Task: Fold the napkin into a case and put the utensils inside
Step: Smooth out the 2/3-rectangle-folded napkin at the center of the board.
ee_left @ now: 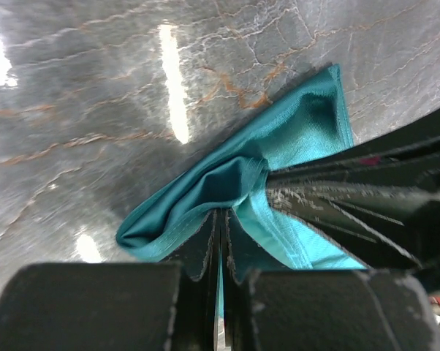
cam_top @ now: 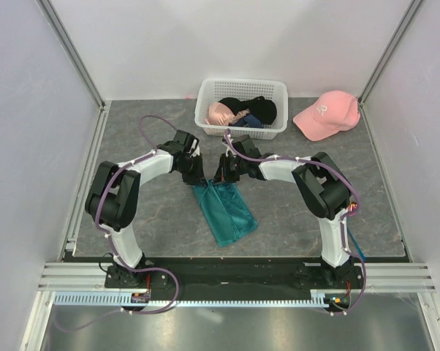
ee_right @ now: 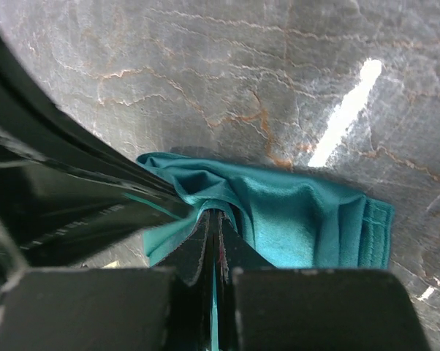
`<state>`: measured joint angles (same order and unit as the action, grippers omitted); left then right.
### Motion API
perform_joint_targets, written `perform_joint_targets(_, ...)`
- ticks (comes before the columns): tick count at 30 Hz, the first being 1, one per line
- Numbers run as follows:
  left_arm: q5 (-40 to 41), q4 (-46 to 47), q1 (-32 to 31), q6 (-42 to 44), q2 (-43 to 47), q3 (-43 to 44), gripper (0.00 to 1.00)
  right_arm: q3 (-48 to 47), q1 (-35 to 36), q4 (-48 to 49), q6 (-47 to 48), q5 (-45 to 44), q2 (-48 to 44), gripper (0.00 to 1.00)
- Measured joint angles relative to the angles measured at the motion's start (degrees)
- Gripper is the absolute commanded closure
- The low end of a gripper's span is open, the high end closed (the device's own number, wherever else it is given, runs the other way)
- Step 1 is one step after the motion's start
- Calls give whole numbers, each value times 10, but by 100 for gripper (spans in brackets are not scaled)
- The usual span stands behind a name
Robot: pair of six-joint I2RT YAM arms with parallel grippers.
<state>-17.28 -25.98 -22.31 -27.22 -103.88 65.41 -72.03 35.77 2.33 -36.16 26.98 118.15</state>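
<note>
The teal-green napkin (cam_top: 224,210) lies folded in a long strip on the grey table, its near end at the centre front. My left gripper (cam_top: 195,178) is shut near the middle of its far edge, and the cloth (ee_left: 205,191) bunches at the fingertips. My right gripper (cam_top: 221,176) is shut near the middle of the far edge, and the cloth (ee_right: 293,219) is pinched between the closed jaws. The two grippers sit close together at the napkin's far edge. Utensils are partly in view behind my right arm.
A white lattice basket (cam_top: 205,95) with black and pink garments stands at the back centre. A pink baseball cap (cam_top: 326,115) lies at the back right. Grey walls and metal rails enclose the table.
</note>
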Motion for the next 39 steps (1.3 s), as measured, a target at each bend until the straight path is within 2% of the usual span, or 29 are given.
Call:
perform_joint_targets(4, -10, 10, -5, -6, -8, 0, 96, -7, 0, -3, 5, 1, 0, 100)
perform_joint_targets(9, -7, 19, -7, -12, -2, -2, 92, -15, -1, -30, 30, -13, 0, 89)
perform_joint_targets(16, 7, 24, -8, -27, 79, -42, 90, -25, -7, -92, 75, -47, -3, 74)
perform_joint_targets(19, 7, 27, -15, -33, 104, -55, 90, -25, -7, -113, 87, -59, -16, 74)
perform_joint_targets(24, 2, 40, -30, -45, 93, -56, 92, -20, -8, -126, 94, -70, -44, 81)
perform_joint_targets(25, 2, 41, -33, -48, 88, -53, 93, -16, -8, -127, 94, -73, -50, 90)
perform_joint_targets(27, 2, 43, -43, -54, 66, -42, 93, -6, -8, -126, 95, -76, -61, 100)
perform_joint_targets(39, 8, 55, -68, -75, -28, 31, 96, 37, -17, -122, 92, -82, -68, 100)
